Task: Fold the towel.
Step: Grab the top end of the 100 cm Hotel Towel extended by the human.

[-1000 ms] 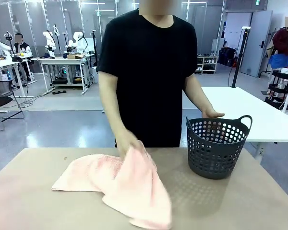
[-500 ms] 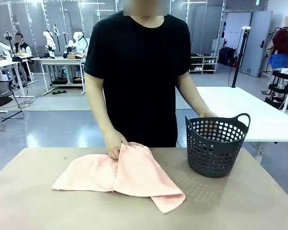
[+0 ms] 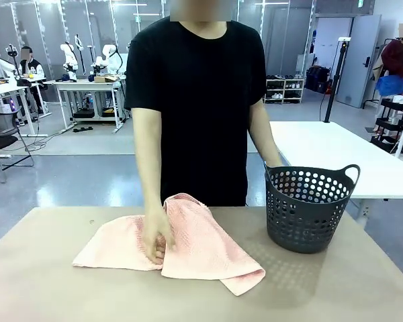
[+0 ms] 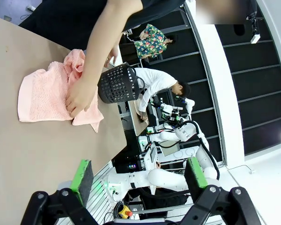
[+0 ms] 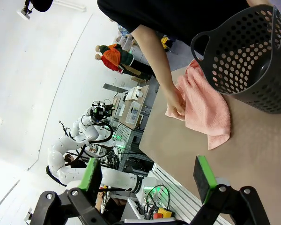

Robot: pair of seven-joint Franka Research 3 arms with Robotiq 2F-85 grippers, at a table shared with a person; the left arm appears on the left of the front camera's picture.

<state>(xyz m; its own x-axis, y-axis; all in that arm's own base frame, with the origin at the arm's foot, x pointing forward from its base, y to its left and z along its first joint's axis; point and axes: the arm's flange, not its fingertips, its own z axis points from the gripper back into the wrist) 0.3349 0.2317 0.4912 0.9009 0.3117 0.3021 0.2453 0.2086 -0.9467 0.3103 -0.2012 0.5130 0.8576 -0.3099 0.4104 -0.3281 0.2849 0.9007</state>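
Pressing the towel [image 3: 208, 249] near the far edge of the table [image 3: 47, 288]: a person's hand [image 3: 154, 245]; left gripper [image 4: 137, 164] and right gripper [image 5: 147, 163] wide apart, seemingly empty.

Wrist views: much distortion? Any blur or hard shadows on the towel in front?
Front view: sharp, even light, towel unblurred, only a soft shadow by the basket on the table. Left wrist view: rolled, lines bend toward the edges. Right wrist view: same, with a washed-out bright background.
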